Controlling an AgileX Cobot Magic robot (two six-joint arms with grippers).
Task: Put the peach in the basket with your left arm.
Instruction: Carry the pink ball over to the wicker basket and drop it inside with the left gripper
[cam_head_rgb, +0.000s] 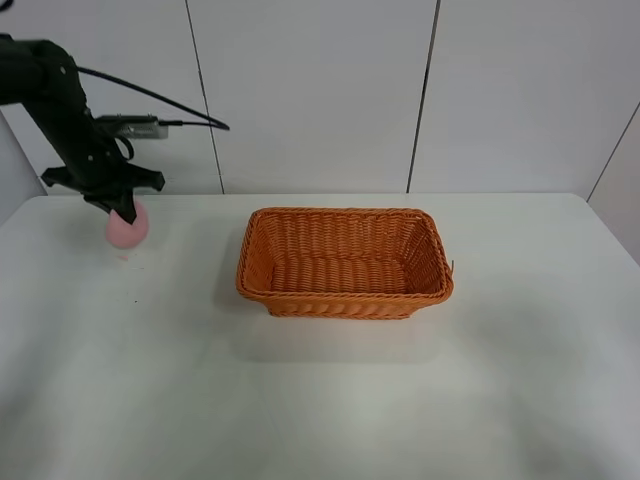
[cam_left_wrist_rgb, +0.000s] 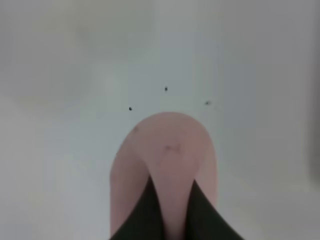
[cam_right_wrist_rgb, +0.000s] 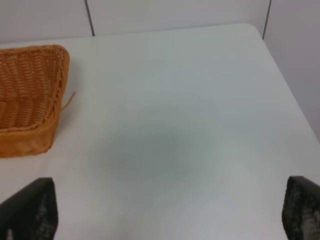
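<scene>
The pale-pink peach (cam_head_rgb: 129, 229) is at the far left of the white table, well left of the orange wicker basket (cam_head_rgb: 262, 262). My left gripper (cam_head_rgb: 121, 209) comes down on it from above, its dark fingers closed on the peach. In the left wrist view the peach (cam_left_wrist_rgb: 172, 150) fills the lower middle and both dark fingers (cam_left_wrist_rgb: 144, 215) press against it. Whether the peach rests on the table or hangs just above it cannot be told. My right gripper (cam_right_wrist_rgb: 170, 215) is open and empty over bare table, right of the basket (cam_right_wrist_rgb: 30, 90).
The white table (cam_head_rgb: 320, 400) has a white panelled wall behind it. The basket is empty. The table's right edge and far corner show in the right wrist view (cam_right_wrist_rgb: 280, 85). The right arm is out of the high view.
</scene>
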